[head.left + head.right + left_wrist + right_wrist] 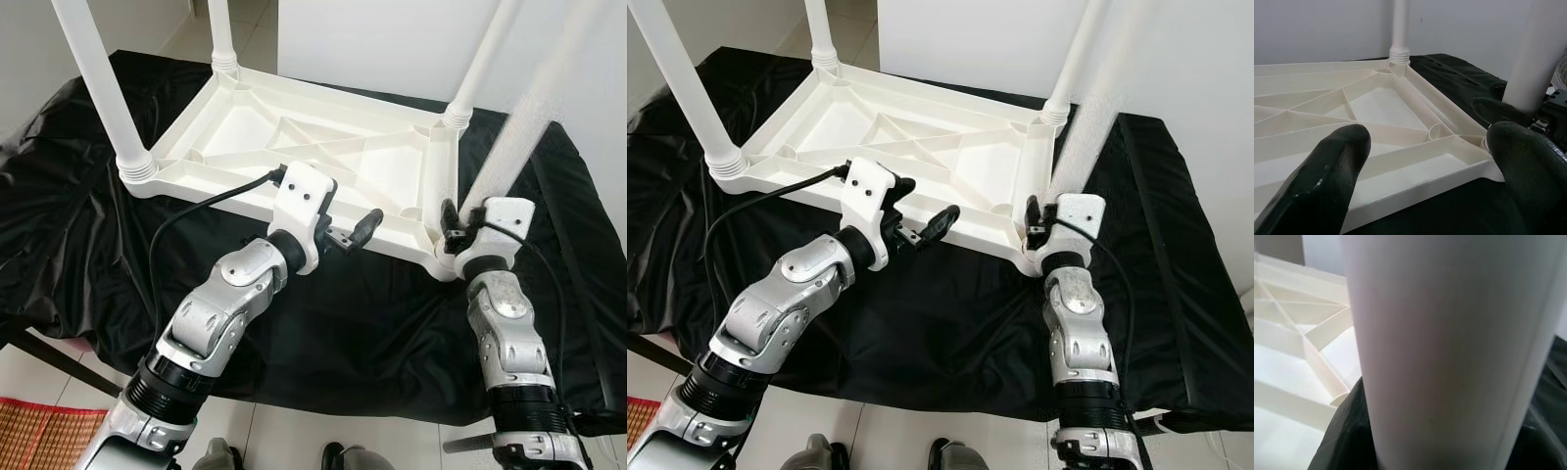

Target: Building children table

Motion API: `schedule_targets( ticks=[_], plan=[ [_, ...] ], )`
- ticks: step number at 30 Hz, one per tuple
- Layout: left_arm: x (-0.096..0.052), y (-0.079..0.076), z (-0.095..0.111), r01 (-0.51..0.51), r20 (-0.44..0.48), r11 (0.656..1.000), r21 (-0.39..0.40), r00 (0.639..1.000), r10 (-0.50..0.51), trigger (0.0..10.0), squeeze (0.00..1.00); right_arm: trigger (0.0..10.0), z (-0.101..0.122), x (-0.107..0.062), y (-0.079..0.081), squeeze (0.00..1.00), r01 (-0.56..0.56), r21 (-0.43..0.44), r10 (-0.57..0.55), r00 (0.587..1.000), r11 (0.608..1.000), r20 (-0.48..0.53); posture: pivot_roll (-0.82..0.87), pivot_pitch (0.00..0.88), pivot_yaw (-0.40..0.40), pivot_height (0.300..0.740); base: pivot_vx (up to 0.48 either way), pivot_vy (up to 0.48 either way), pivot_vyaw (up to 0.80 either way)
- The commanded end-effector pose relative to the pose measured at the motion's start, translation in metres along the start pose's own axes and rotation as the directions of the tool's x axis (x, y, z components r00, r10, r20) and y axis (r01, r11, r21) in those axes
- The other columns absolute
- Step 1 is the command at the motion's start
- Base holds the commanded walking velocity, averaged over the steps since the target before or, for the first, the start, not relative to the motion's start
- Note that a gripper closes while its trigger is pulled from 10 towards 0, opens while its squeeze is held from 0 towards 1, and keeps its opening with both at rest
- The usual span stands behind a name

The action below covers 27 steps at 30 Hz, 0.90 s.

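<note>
My right end effector (460, 227) is clamped on the white leg (519, 132) at the upturned tabletop's (323, 147) near corner. My left end effector (358, 230), fingers apart, hovers just above the tabletop's near rim over the black-draped surface (88, 245).

Bright, even daylight; close wrist views soft, near leg blurred.

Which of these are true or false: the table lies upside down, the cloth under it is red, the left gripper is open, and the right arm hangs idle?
1. The table lies upside down. True: its ribbed underside faces up and the legs point upward.
2. The cloth is red. False: it is black.
3. The left gripper is open. True: its fingers are spread by the table's near edge.
4. The right arm hangs idle. False: the right gripper is at the near-right leg, at the table's corner.
</note>
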State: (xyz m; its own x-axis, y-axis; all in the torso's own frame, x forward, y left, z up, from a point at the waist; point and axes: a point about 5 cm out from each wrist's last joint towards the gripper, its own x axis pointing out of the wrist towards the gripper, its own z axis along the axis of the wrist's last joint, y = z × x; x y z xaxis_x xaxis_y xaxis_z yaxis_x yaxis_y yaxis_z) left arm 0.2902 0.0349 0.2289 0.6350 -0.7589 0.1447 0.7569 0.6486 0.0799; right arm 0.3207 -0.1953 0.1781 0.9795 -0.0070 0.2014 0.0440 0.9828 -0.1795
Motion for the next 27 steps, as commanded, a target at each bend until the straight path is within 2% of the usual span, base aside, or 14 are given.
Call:
schedule_targets(
  ticks=[1, 4, 5, 8, 12, 19, 27],
  plan=[
    [0.0, -0.008, 0.004, 0.112, 0.008, 0.994, 0.002, 0.994, -0.112, 10.0, 0.0, 10.0, -0.03, -0.011, 0.009, 0.0, -0.043, 0.015, 0.045, 0.99, 0.999, -0.137, 0.01, 0.16, -0.011, 0.74, 0.0, 0.0, 0.0],
    [0.0, -0.008, 0.004, 0.11, 0.008, 0.994, 0.002, 0.994, -0.11, 10.0, 0.0, 10.0, -0.032, -0.012, 0.008, 0.0, -0.012, 0.059, 0.02, 0.989, 0.998, -0.146, 0.01, 0.16, -0.011, 0.74, 0.0, 0.0, 0.0],
    [0.0, -0.008, 0.004, 0.106, 0.009, 0.994, 0.001, 0.994, -0.106, 10.0, 0.0, 10.0, -0.034, -0.013, 0.004, 0.0, 0.025, 0.101, -0.008, 0.987, 0.995, -0.162, 0.02, 0.168, -0.015, 0.74, 0.0, 0.0, 0.0],
    [0.0, -0.008, 0.004, 0.104, 0.009, 0.995, 0.001, 0.995, -0.104, 10.0, 0.0, 10.0, -0.035, -0.013, 0.003, 0.0, 0.036, 0.112, -0.017, 0.985, 0.993, -0.169, 0.02, 0.168, -0.015, 0.74, 0.0, 0.0, 0.0],
    [-0.001, -0.007, 0.004, 0.101, 0.01, 0.995, 0.003, 0.995, -0.101, 10.0, 0.0, 10.0, -0.044, -0.017, -0.011, 0.0, 0.19, 0.237, -0.135, 0.964, 0.953, -0.231, 0.02, 0.168, -0.015, 0.74, 0.0, 0.0, 0.0],
    [0.0, -0.007, 0.005, 0.103, 0.012, 0.995, 0.007, 0.995, -0.104, 10.0, 0.0, 10.0, -0.045, -0.018, -0.011, 0.0, 0.198, 0.238, -0.143, 0.962, 0.951, -0.232, 0.02, 0.168, -0.011, 0.74, 0.0, 0.0, 0.0],
    [-0.001, -0.007, 0.005, 0.101, 0.008, 0.995, 0.007, 0.995, -0.101, 10.0, 0.0, 10.0, -0.04, -0.02, 0.003, 0.0, 0.138, 0.168, -0.104, 0.975, 0.976, -0.195, 0.02, 0.174, -0.012, 0.74, 0.0, 0.0, 0.0]
  ],
)
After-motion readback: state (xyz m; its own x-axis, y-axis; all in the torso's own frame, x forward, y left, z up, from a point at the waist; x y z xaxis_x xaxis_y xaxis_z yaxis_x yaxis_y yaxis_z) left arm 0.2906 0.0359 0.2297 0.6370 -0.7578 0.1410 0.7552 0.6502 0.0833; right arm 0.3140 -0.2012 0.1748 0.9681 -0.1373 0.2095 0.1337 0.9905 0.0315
